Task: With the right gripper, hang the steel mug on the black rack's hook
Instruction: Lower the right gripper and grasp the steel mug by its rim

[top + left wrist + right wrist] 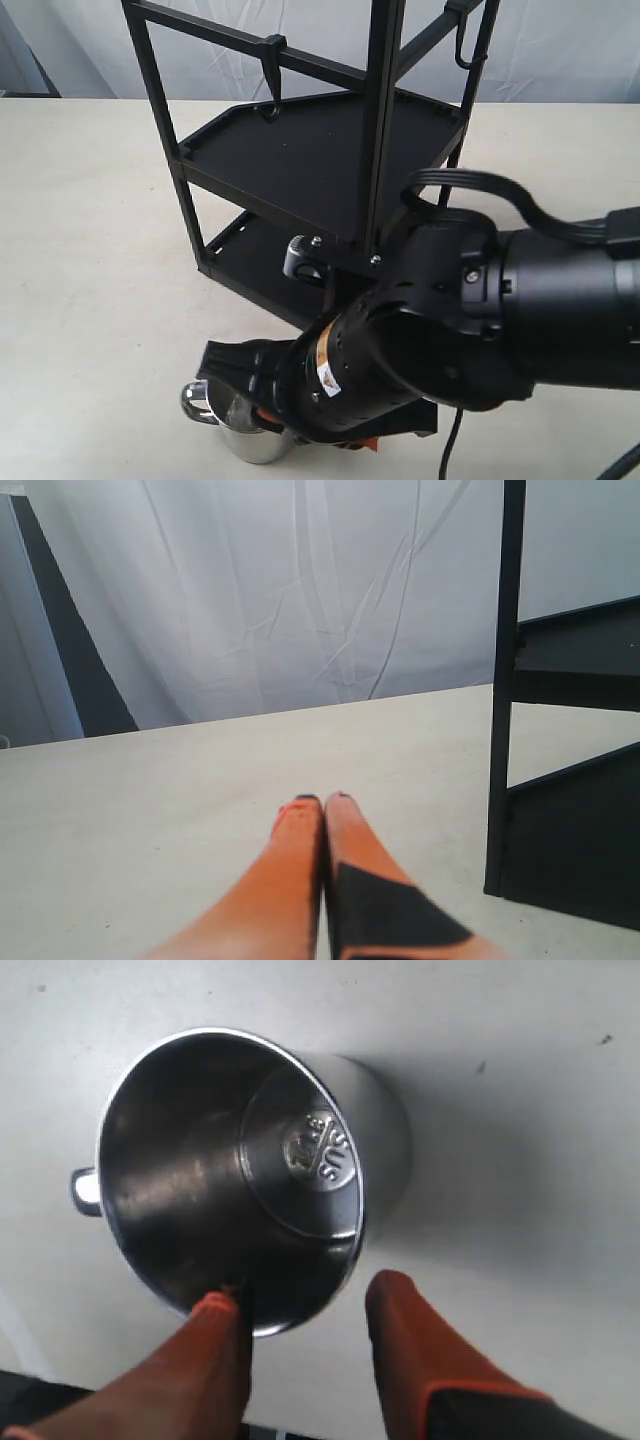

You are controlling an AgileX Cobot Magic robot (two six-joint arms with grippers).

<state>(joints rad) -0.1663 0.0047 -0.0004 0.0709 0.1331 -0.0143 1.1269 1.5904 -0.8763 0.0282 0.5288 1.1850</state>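
The steel mug (248, 438) stands upright on the pale table near its front edge, in front of the black rack (320, 160). Seen from above, the mug (230, 1170) shows its open mouth, with its handle (85, 1190) to one side. My right gripper (300, 1305) is open just above the rim, opposite the handle. One orange finger (215, 1335) overlaps the rim and the other stands outside the wall. The hook (270, 85) with its clamp block hangs on the rack's upper rail, empty. My left gripper (323, 800) is shut with nothing in it, well above the table.
My right arm (460, 310) is bulky and hides the rack's lower front corner. A thinner J-shaped hook (465, 45) hangs at the rack's upper right. My right arm's grey wrist camera shows in front of the lower shelf. A rack post (505, 680) stands close to the left gripper.
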